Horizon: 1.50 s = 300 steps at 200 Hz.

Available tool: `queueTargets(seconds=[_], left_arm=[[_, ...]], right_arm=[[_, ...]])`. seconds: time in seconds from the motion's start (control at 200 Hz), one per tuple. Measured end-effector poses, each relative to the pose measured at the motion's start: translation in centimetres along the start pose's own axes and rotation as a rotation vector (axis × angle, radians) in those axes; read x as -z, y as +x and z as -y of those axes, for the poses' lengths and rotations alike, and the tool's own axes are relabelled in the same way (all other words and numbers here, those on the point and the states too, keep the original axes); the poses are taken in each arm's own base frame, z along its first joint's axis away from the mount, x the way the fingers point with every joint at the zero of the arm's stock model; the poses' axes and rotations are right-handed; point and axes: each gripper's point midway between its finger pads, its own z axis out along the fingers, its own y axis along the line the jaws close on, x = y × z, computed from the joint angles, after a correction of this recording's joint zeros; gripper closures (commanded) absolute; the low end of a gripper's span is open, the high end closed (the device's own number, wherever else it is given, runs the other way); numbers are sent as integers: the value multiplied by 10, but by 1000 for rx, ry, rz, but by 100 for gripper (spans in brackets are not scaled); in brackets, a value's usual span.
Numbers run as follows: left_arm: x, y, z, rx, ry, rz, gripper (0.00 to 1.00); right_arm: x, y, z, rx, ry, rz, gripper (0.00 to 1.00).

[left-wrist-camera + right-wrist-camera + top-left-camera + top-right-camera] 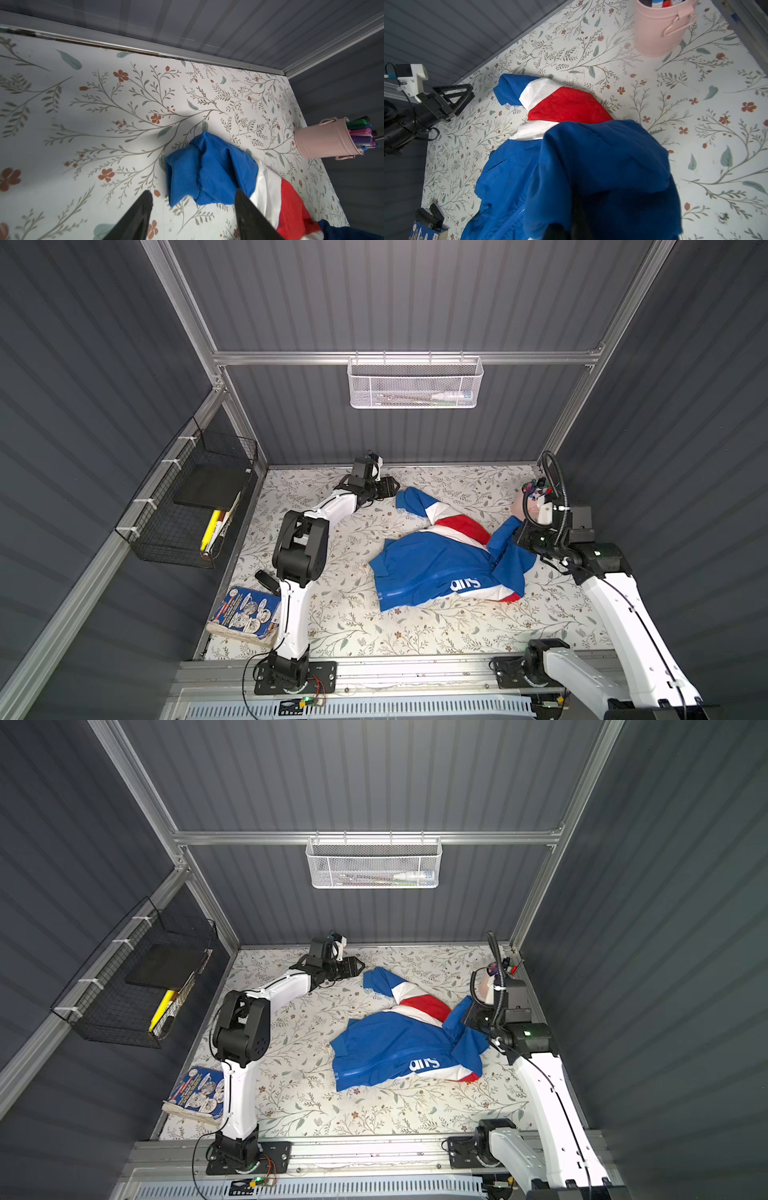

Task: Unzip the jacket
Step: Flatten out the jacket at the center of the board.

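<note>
Jacket point(432, 568) lies front up at mid-bench point(345, 626), hem toward the left arm, hood toward the right arm. The zipper point(508, 224) looks closed along the stretch in view. One sleeve point(415, 502) reaches toward the back wall and ends in a blue cuff.

Left end effector point(392, 488) sits low beside that cuff. Its jaws are apart, with the cuff at the fingertips point(145, 199), not clamped.

Right end effector point(521, 537) is closed. Hood fabric rises off the bench and drapes over it, so it seems pinched there; the tips are hidden.

Pink bucket point(658, 31) of markers stands near the hood. A book point(245, 614) lies by the left arm's base.
</note>
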Motion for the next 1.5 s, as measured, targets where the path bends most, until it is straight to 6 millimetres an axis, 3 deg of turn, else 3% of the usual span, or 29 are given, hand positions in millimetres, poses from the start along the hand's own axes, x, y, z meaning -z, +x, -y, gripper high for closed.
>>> queueTargets(seconds=[0.31,0.836,1.231,1.366,1.501], left_arm=[[-31,32,-9,30,90,-111,36],[-51,50,-3,45,204,-181,39],[-47,33,-2,36,266,-139,47],[-47,27,0,37,288,-129,54],[-50,31,-3,46,295,-138,58]], right_arm=[[2,3,1,0,4,-10,100],[0,8,3,-1,9,-24,100],[-2,14,5,-6,11,-37,100],[-2,14,5,-9,11,-37,100],[-2,14,6,-13,12,-37,100]])
